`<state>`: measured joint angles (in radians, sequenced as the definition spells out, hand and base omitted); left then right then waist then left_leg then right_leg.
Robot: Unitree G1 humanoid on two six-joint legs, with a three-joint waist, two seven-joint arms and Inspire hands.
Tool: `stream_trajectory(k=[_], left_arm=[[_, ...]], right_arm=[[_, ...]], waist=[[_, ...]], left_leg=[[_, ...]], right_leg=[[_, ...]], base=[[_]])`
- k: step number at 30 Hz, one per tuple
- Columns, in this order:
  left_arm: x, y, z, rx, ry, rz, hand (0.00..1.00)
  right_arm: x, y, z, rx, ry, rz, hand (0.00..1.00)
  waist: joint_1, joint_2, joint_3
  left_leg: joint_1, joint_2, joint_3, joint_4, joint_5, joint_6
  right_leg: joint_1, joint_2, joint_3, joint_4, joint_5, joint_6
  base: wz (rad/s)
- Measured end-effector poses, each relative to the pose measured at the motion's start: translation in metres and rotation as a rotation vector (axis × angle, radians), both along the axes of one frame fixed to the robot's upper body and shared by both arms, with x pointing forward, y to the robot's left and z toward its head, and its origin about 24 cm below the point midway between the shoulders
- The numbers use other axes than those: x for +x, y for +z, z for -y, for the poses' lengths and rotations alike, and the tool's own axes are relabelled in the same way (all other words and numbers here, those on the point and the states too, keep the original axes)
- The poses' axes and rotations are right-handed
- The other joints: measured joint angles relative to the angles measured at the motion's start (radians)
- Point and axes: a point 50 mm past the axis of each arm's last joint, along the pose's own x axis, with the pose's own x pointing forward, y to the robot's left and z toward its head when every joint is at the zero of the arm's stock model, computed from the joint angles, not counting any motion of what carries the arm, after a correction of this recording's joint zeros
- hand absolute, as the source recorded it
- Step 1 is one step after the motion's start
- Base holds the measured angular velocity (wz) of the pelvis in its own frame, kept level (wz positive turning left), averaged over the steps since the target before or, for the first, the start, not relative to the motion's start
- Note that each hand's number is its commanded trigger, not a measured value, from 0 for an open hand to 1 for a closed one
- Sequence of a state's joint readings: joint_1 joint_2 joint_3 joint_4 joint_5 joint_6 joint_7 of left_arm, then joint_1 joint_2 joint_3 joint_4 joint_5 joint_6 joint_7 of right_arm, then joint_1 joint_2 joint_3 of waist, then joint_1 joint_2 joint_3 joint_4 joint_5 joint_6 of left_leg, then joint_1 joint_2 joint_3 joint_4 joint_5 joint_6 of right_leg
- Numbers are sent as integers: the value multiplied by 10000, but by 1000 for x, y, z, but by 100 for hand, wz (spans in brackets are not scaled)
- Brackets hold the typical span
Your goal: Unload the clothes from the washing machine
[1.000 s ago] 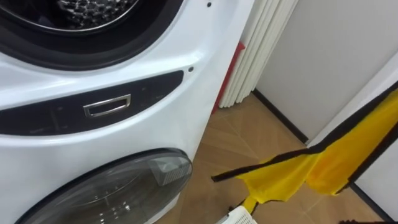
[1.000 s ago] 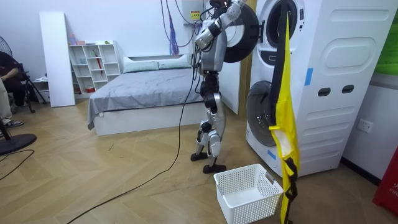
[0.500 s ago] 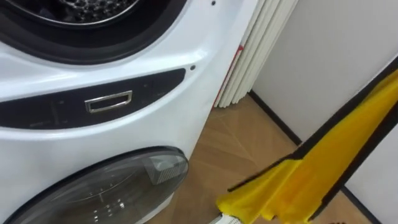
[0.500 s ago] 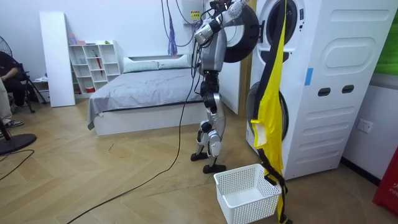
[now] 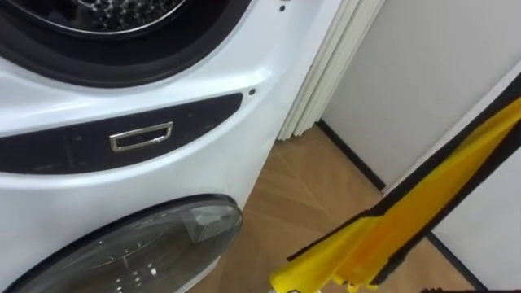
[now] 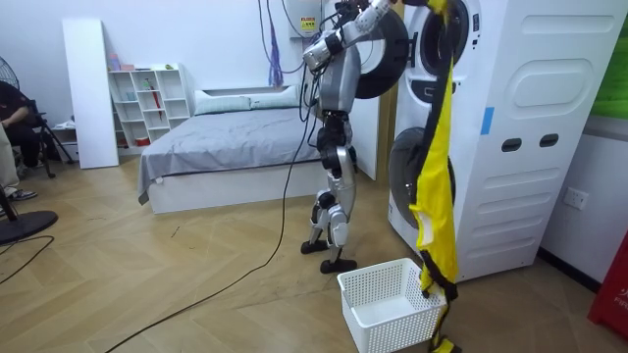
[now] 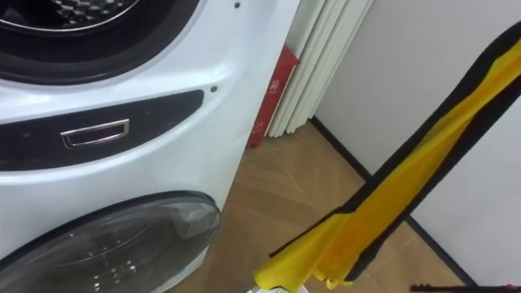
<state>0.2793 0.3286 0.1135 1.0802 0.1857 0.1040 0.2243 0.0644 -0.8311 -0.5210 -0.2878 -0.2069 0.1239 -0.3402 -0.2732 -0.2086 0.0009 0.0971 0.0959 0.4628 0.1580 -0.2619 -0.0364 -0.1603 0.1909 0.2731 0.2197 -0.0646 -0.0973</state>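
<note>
bedroom with a wooden floor (image 6: 147, 275): the robot stands just in front of the stacked white washing machine (image 6: 530, 147), on the side of it that faces the bed (image 6: 226, 137). one arm, i think the right one, is raised to the upper drum opening (image 5: 122, 20) of the machine, whose round door stands open. the right hand (image 6: 394, 5) is at the very top of the machine front, and i cannot tell whether its fingers are closed. the yellow cloth (image 5: 423, 212) with black edges is outside the machine. it hangs from the height of the upper drum down past the lower glass door (image 5: 146, 252), and its lower end is just beside the white basket (image 6: 388, 304), which sits on the floor in front of the machine.
</note>
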Motion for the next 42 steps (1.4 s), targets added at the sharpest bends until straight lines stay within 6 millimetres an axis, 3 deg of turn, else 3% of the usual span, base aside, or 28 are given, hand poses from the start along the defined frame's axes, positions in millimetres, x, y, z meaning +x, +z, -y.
stream_trajectory(k=[4, 9, 12, 17, 19, 22, 25, 30, 33, 42], left_arm=[[1, -1, 2, -162, -150, -127, 0], [5, 0, -1, -163, -173, -27, 0], [7, 1, -3, -127, -105, 104, 0], [13, 1, -2, -166, -286, 266, 0], [15, 0, 0, -223, -401, 232, 0], [15, -1, 2, -327, -435, 209, 0], [14, -2, 3, -382, -185, 244, 0], [17, -2, 4, -335, -180, 357, 0], [18, -2, 4, -247, -168, 437, 0], [19, -5, 12, -550, 142, 786, 0]], right_arm=[[0, -2, 0, 162, 142, -165, 0], [0, -5, 2, 229, 95, -326, 0], [-1, -7, 4, 313, 68, -418, 0], [0, -11, 8, 63, -317, -606, 0], [0, -12, 9, -79, -499, -609, 0], [0, -12, 11, -244, -715, -578, 0], [7, -10, 13, -441, -1035, -361, 0], [14, -2, 6, -500, -812, 102, 0], [16, -3, 4, -510, -726, 60, 0], [16, -1, 4, -512, -693, 147, 0]], waist=[[-172, 215, -32], [-474, 324, 28], [-500, 301, 23], [-403, 366, 65], [-324, 466, 36], [-169, 691, 33], [-110, 1146, 27], [-65, 1701, 69], [-80, 1659, 89], [-90, 1539, 41]], left_leg=[[25, 1, 251, 32, -1, -1], [13, -7, 332, 31, -2, -2], [15, 0, 556, 25, -2, -1], [-31, -11, 559, 29, -2, -1], [-179, -8, 559, 42, -4, -1], [-338, -34, 556, 61, -6, 2], [-429, -47, 553, 71, -6, 3], [-442, -59, 555, 75, -3, 3], [-542, -62, 544, 80, 5, -11], [-510, -52, 486, 130, 35, -45]], right_leg=[[-15, 47, 241, 5, 6, 4], [-98, 84, 324, 111, 7, 6], [-187, 142, 432, 207, 23, 7], [-302, 163, 453, 249, 69, 30], [-391, 160, 469, 188, 144, 58], [-576, 150, 520, 208, 187, 89], [-671, 135, 497, 237, 188, 91], [-792, 157, 504, 454, 117, 75], [-1026, 198, 472, 750, 34, 27], [-979, 176, 391, 725, 35, -8]], base=[[-18], [-7], [-14], [-2], [-4], [-5], [0], [0], [1], [1]])
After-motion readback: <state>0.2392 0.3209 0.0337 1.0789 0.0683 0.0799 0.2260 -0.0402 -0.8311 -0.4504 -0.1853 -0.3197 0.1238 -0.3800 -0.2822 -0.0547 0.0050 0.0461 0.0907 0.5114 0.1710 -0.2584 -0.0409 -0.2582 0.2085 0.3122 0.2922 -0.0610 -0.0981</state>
